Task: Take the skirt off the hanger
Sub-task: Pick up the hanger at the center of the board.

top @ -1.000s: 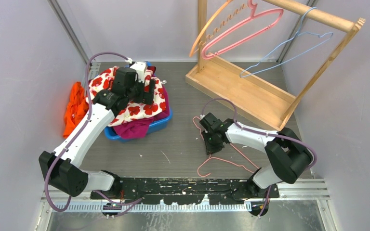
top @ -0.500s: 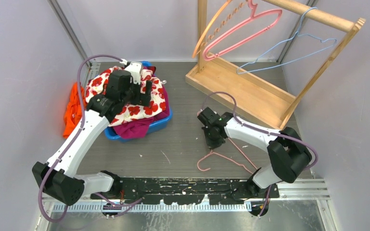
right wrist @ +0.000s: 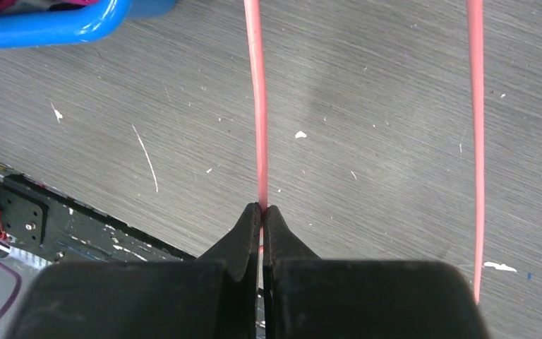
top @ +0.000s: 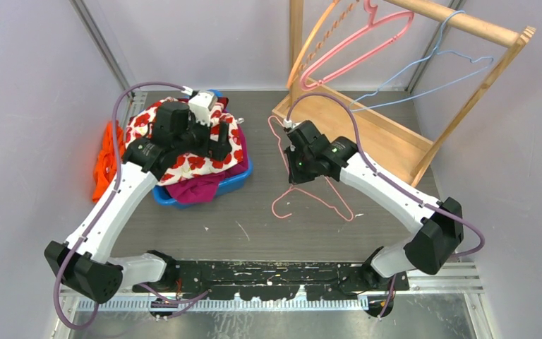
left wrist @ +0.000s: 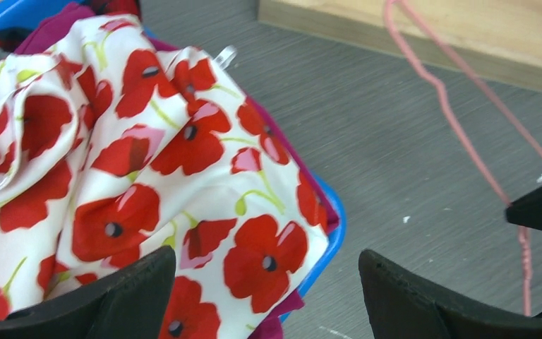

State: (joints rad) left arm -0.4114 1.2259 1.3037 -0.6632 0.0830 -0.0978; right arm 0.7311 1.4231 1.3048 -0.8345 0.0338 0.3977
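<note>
The skirt (top: 192,162) is lying free in the bin (top: 236,181) under the wide-open left gripper (top: 213,140), while the right gripper (right wrist: 262,212) is pinching the bare hanger (right wrist: 257,106).

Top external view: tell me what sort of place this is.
Probably a robot test cell staged for laundry work, not a home: bare walls box in a grey table, a wooden hanger rack stands back right, and a blue bin holds heaped clothes.
</note>
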